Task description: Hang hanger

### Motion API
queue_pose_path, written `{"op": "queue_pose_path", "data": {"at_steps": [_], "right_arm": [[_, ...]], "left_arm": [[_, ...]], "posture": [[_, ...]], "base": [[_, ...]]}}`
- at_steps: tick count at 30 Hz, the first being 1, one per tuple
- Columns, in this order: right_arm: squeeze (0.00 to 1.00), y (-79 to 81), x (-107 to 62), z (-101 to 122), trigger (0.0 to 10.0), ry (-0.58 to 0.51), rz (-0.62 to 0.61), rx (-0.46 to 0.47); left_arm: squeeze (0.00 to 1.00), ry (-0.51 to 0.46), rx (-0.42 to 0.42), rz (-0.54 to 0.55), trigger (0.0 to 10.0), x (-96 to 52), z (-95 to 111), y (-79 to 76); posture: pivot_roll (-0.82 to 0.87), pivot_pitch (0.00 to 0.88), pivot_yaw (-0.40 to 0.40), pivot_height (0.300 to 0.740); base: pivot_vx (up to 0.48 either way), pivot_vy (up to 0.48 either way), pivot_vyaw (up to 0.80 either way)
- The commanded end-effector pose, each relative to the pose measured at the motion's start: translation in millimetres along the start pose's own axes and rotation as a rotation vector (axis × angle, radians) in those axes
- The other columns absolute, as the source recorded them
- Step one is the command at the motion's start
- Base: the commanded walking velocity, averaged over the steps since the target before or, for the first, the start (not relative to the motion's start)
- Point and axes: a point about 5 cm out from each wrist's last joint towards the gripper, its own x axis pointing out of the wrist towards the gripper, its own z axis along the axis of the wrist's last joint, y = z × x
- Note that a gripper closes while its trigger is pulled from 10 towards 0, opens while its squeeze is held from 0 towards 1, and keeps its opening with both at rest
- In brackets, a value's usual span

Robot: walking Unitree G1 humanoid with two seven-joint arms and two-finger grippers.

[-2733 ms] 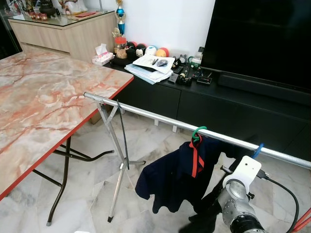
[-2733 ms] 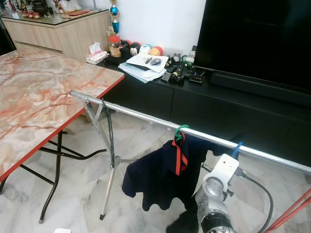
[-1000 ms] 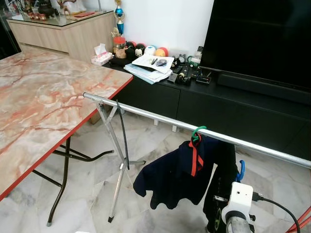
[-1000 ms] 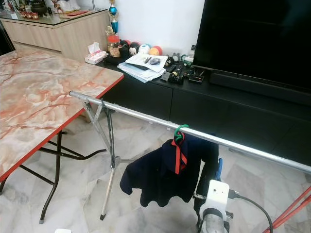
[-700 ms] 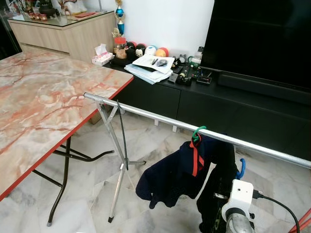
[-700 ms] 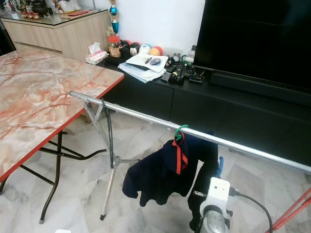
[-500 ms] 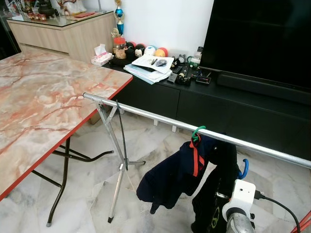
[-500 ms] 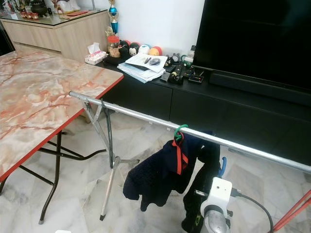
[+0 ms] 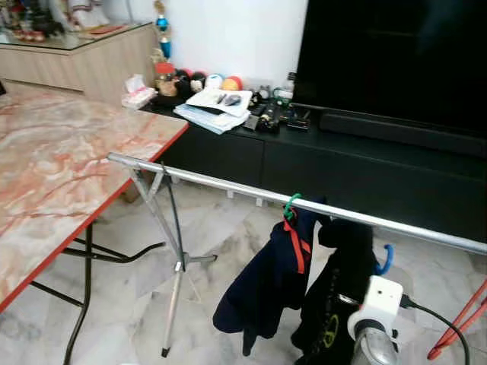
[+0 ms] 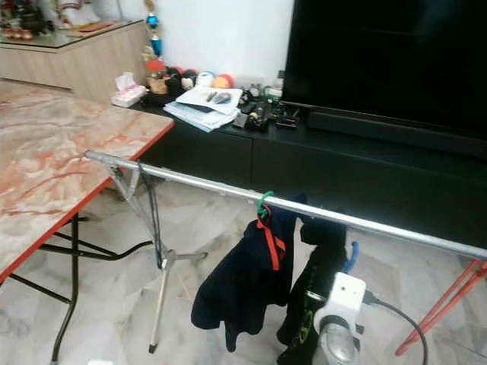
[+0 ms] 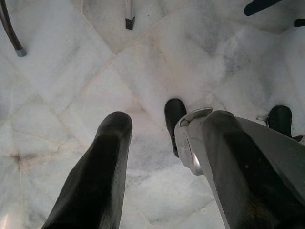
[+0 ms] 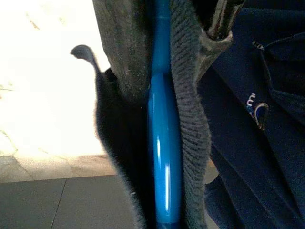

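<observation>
Right claw [image 12: 162, 62] is clamped on the blue hanger [image 9: 386, 258], whose hook sits just below the steel rail [image 9: 228, 182], off it

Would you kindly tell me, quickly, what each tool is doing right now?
Left tool: open, empty, hanging over the floor.
Right tool: shut on the blue hanger, which carries a black garment.

Blue hanger pinched in my right gripper

I see the blue hanger [image 12: 163, 143] clamped between dark padded fingers [image 12: 125, 47], navy garment [image 12: 248, 129] at frame right, bright floor [image 12: 43, 81] at left.
</observation>
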Motion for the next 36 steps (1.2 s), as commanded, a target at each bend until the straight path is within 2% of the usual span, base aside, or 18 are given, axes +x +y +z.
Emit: {"op": "queue_pose_path", "data": {"at_steps": [1,18,24,36], "right_arm": [[0.00,7.9,1.1,6.6,10.0,-0.033,0.020,0.005],[0.00,15.2,0.2,2.6,10.0,-0.009,0.043,0.011],[0.00,17.1,0.7,3.0,10.0,-0.005,0.050,0.010],[0.00,18.7,1.5,2.2,10.0,0.002,0.052,0.012]], "left_arm": [[0.00,0.028,0.010,0.003,10.0,-1.8,-8.8,2.2],[0.00,0.029,0.006,0.004,10.0,-1.7,-8.4,2.4],[0.00,0.029,0.003,0.005,10.0,-1.6,-8.2,2.2],[0.00,0.027,0.000,0.008,10.0,-1.5,-7.5,2.2]], "posture": [[0.10,0.000,0.013,0.740],[0.10,0.000,0.015,0.740],[0.10,0.004,0.012,0.740],[0.11,0.005,0.012,0.740]], "base": [[-0.259,0.000,0.00],[-0.301,0.000,0.00],[-0.328,0.000,-0.49],[-0.334,0.000,0.00]]}}
